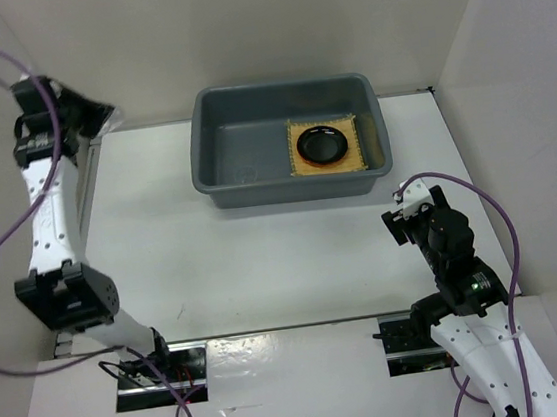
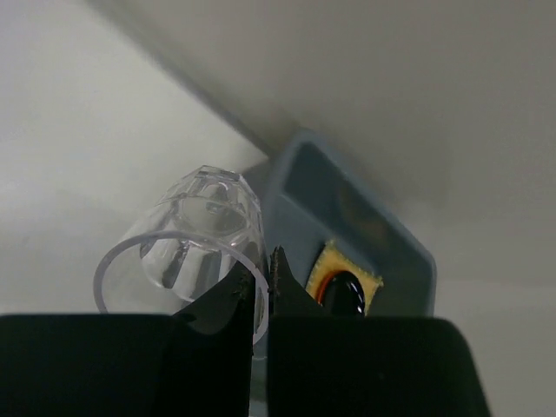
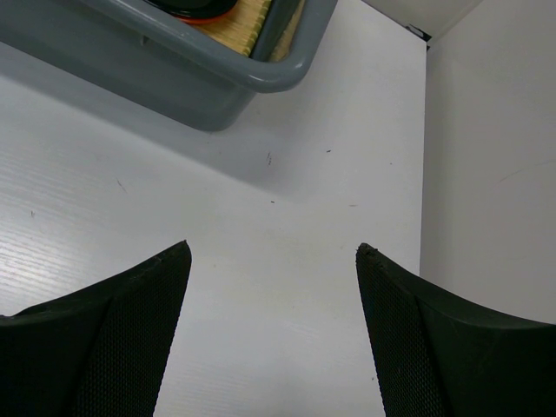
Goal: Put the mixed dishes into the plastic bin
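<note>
My right gripper (image 3: 274,249): open, jaws wide apart with nothing between them, hanging over the bare table (image 1: 264,260) near its right side, just short of the bin's near right corner.
Cut off, right wrist view: only that corner of the plastic bin (image 3: 261,74) shows, with a strip of mat and a sliver of plate at the top edge.
Plastic bin (image 1: 286,189): at the table's far middle, long axis left to right.
In the bin: the bamboo mat (image 1: 295,131) lies flat in the right half, with the black plate (image 1: 324,144) centred on it.
Orange plate (image 2: 318,280): only a thin orange rim shows around the black one in my left wrist view. From above I can hardly tell it apart.
My left gripper (image 2: 268,261): closed on the rim of the glass cup (image 2: 204,230), high at the far left corner, well left of the bin. One finger seems to be inside the wall and one outside.
Cup's axis: mouth towards my wrist, base pointing away, tilted up.
Top view: the cup is almost lost against the wall beside my left gripper (image 1: 97,116). Only the wrist camera shows the grip.
</note>
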Available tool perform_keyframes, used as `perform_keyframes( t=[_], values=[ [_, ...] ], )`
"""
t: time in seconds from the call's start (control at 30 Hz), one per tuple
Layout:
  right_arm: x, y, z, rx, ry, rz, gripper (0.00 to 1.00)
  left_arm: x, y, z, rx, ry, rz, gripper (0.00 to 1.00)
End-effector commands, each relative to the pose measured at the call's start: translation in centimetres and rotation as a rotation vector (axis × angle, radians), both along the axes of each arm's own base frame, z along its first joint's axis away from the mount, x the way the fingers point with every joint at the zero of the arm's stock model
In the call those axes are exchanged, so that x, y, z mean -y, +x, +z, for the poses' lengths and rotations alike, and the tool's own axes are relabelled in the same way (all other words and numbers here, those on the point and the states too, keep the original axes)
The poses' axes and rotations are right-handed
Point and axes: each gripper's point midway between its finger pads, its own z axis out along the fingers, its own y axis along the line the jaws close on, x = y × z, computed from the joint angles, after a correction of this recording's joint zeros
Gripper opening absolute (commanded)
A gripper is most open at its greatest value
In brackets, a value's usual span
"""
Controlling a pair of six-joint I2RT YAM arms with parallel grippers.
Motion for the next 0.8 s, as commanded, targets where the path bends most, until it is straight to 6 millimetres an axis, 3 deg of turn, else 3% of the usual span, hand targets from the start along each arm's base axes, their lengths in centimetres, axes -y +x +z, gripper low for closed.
perform_keyframes(
  t=[0.0, 0.07, 0.1, 0.13, 0.17, 0.2, 0.27, 0.3, 0.47, 0.77],
  values=[
    [-0.3, 0.2, 0.4, 0.025, 0.005, 0.012, 0.82, 8.7, 5.6, 0.7, 0.036, 0.126, -0.338, 0.00],
    [-0.2, 0.2, 0.5, 0.026, 0.002, 0.004, 0.82, 11.7, 6.1, -1.1, -0.052, 0.255, -0.454, 0.00],
    [-0.2, 0.2, 0.5, 0.026, 0.002, 0.004, 0.82, 15.4, 6.9, -1.9, -0.094, 0.332, -0.563, 0.00],
    [-0.2, 0.2, 0.5, 0.026, 0.002, 0.004, 0.82, 16.3, 7.4, -2.2, -0.127, 0.401, -0.561, 0.00],
    [-0.2, 0.2, 0.5, 0.026, 0.002, 0.004, 0.82, 18.2, 8.7, -4.6, -0.180, 0.448, -0.588, 0.00],
    [-0.2, 0.2, 0.5, 0.026, 0.002, 0.004, 0.82, 20.1, 8.8, -4.2, -0.149, 0.451, -0.604, 0.00],
    [-0.2, 0.2, 0.5, 0.026, 0.002, 0.004, 0.82, 21.1, 9.2, -10.0, -0.297, 0.516, -0.594, 0.00],
    [-0.2, 0.2, 0.5, 0.026, 0.002, 0.004, 0.82, 23.3, 8.5, -11.1, -0.328, 0.551, -0.618, 0.00],
    [-0.2, 0.2, 0.5, 0.026, 0.002, 0.004, 0.82, 25.8, 8.0, -16.5, -0.455, 0.703, -0.592, 0.00],
    [-0.2, 0.3, 0.3, 0.017, -0.001, 0.004, 0.82, 26.5, 9.1, -21.9, -0.524, 0.697, -0.615, 0.00]
  ],
)
